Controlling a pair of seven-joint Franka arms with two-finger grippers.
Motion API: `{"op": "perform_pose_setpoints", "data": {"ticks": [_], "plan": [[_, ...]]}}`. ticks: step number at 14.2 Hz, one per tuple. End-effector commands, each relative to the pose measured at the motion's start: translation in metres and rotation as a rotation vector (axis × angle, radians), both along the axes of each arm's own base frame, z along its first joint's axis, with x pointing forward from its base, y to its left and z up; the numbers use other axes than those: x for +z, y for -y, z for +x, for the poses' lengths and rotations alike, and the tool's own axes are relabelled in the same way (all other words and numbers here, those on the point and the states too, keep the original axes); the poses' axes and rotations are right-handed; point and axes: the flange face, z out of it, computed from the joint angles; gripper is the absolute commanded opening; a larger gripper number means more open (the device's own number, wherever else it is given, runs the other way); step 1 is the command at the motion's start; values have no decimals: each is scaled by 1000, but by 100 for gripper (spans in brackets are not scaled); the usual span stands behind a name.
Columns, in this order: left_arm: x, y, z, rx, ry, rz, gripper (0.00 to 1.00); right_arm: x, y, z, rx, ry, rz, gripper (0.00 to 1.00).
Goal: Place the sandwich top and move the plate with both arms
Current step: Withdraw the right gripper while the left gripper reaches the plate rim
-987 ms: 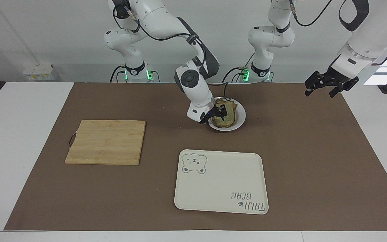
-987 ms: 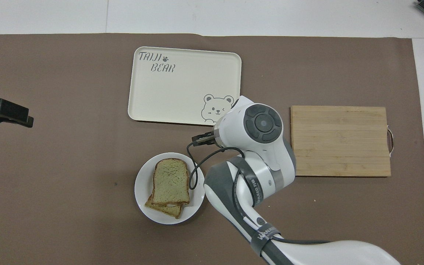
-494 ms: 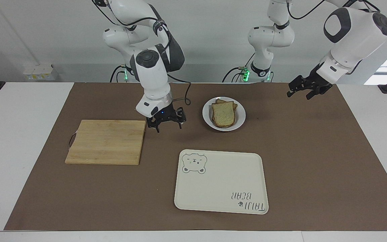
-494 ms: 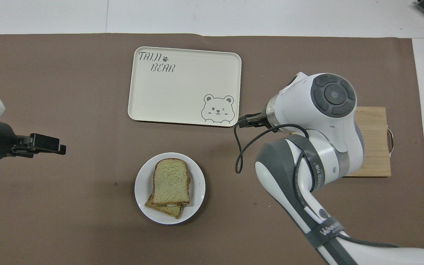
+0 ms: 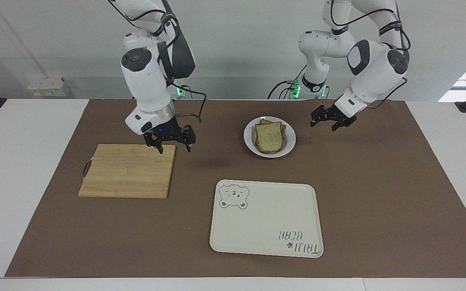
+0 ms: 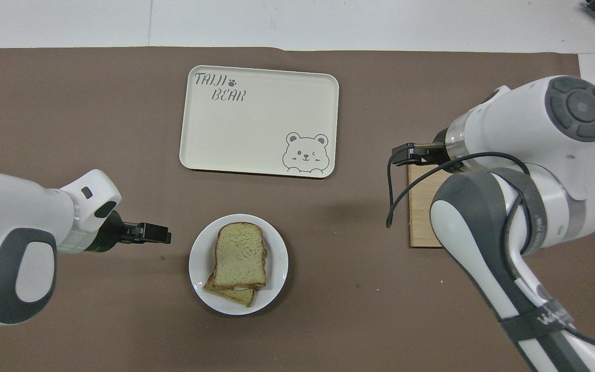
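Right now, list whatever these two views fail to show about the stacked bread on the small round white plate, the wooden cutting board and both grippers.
- Lower slice, both views: the pale top bread slice covers it, so any filling is hidden.
- Wooden cutting board, overhead view: the right arm covers most of it.
- Left gripper, right gripper, overhead view: seen edge-on; height above the table unreadable.

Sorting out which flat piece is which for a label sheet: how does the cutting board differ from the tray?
The cutting board is striped wood; the tray is smooth cream with a bear drawing and lettering. The board has square corners and a small handle; the tray has rounded corners and a raised rim. The right claw hangs over the board's corner; nothing is over the tray. Both are flat rectangles with nothing on them.
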Motion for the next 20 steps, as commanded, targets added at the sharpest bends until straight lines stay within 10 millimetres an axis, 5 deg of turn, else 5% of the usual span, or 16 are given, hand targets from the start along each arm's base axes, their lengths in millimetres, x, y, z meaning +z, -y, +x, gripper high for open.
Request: {"op": "perform_pose_setpoints", "data": {"ticks": [1, 7, 11, 20], "plan": [[-45, 5, -36, 18, 40, -59, 100, 27, 20, -9, 7, 24, -23, 100], [-105, -7, -62, -37, 48, -278, 87, 74, 75, -19, 34, 22, -75, 100], [-121, -5, -68, -59, 73, -369, 74, 110, 116, -19, 20, 23, -81, 100], [-154, -5, -74, -45, 79, -451, 29, 162, 149, -45, -23, -36, -89, 100]]}}
